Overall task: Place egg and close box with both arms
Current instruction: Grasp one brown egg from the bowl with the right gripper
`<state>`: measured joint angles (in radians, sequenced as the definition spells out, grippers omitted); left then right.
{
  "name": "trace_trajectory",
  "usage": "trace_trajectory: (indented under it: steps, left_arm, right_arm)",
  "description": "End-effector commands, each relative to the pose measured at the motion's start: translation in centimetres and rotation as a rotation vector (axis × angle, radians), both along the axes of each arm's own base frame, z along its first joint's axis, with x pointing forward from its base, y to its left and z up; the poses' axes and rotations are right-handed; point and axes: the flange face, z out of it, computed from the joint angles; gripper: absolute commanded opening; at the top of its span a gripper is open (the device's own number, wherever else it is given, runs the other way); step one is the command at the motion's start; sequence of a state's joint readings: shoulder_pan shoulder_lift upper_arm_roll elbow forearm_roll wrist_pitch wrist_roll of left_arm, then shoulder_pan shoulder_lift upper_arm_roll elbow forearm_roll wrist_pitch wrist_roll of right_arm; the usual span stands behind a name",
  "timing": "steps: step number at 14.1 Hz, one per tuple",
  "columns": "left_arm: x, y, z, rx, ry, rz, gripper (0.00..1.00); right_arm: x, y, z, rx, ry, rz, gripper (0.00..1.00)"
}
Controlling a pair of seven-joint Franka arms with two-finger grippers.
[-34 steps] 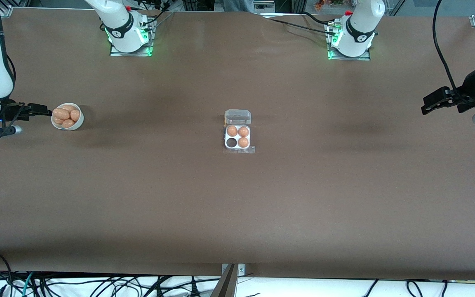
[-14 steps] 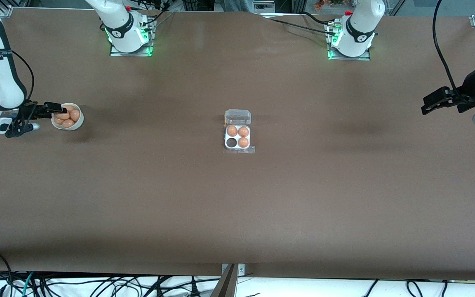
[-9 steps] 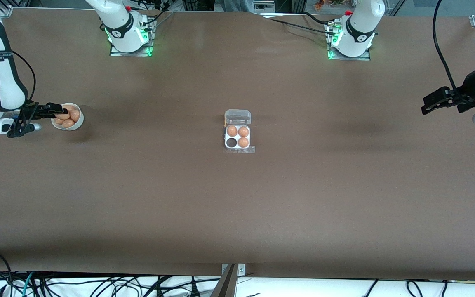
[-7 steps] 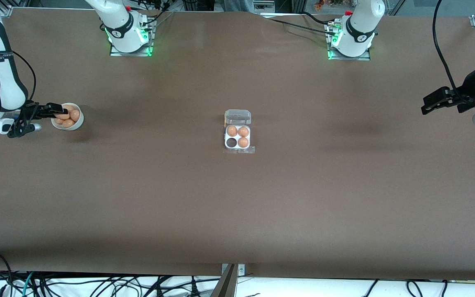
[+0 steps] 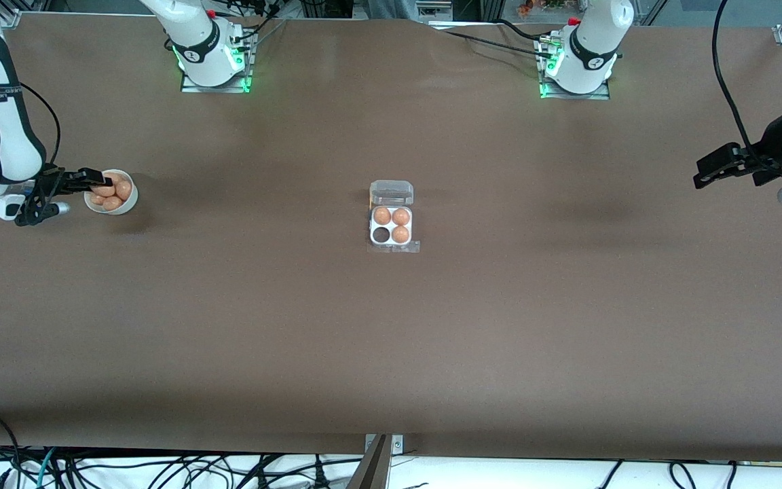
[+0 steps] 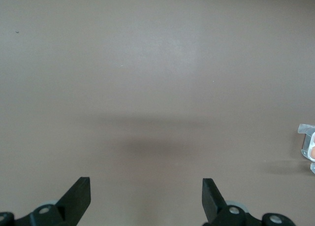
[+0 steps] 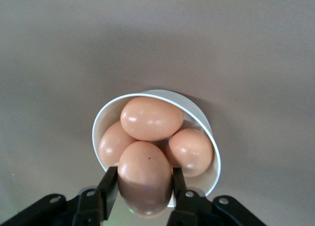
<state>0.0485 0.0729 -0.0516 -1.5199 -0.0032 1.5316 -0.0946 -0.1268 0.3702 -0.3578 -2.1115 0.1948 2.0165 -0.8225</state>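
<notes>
- The work surface is a long brown table (image 5: pixel 391 326), with both arm bases at its edge farthest from the front camera and cables hanging along the nearest edge.
- The box (image 5: pixel 392 225) sits at mid-table with its clear lid (image 5: pixel 391 193) folded back, away from the front camera. Three cells hold eggs; the one cell nearest the front camera on the right arm's side is bare.
- A white bowl (image 5: pixel 126 202) of eggs stands well apart from the box, toward the right arm's end of the table.
- The right gripper (image 7: pixel 143 186) is at the bowl, its fingers closed against both sides of the egg (image 7: pixel 144 176) at the rim. Three more eggs lie in the bowl beside it.
- The left gripper (image 6: pixel 146 196) hangs over bare table at the left arm's end, fingers spread wide and holding nothing. This arm waits.
- Step in hand, by my judgement: picking the egg out of the bowl. Nothing is placed yet and the lid is not closed.
- The next move calls for a straight lift clear of the rim and the neighbouring eggs, then a carry to the bare cell.
- Risk noted: the smooth shell may slip between the fingers.
</notes>
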Motion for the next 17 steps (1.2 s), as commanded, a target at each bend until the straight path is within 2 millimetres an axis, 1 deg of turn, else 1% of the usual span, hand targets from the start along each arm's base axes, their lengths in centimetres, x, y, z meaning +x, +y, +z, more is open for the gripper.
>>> trace_trajectory:
  steps: [1, 4, 6, 9, 11, 12, 13, 15, 17]
  left_arm:
    - [0.1, 0.0, 0.5, 0.017, 0.005, -0.024, 1.00]
    - [0.1, 0.0, 0.5, 0.017, 0.005, -0.024, 1.00]
    - [0.1, 0.0, 0.5, 0.017, 0.005, -0.024, 1.00]
    - [0.1, 0.0, 0.4, 0.017, 0.006, -0.024, 1.00]
    - [0.1, -0.1, 0.4, 0.017, 0.006, -0.026, 1.00]
    - [0.1, 0.0, 0.4, 0.017, 0.006, -0.024, 1.00]
    - [0.1, 0.0, 0.4, 0.017, 0.006, -0.024, 1.00]
    - [0.1, -0.1, 0.4, 0.017, 0.006, -0.026, 1.00]
    - [0.1, -0.1, 0.4, 0.017, 0.006, -0.026, 1.00]
  right_arm:
    - [0.1, -0.1, 0.2, 0.025, -0.008, -0.001, 0.43]
    - [0.3, -0.1, 0.4, 0.022, -0.008, -0.003, 0.38]
    - [0.8, 0.2, 1.0, 0.030, -0.001, -0.003, 0.37]
    - [2.4, 0.5, 2.9, 0.033, 0.004, -0.004, 0.36]
    - [4.0, 1.7, 4.4, 0.024, 0.009, -0.001, 0.35]
    - [5.1, 2.4, 5.5, 0.014, 0.006, -0.003, 0.36]
    - [6.5, 3.8, 6.7, -0.004, 0.004, 0.001, 0.35]
    - [9.0, 7.6, 8.6, -0.044, 0.011, -0.018, 0.36]
    - [10.9, 12.9, 9.9, -0.088, 0.019, -0.038, 0.36]
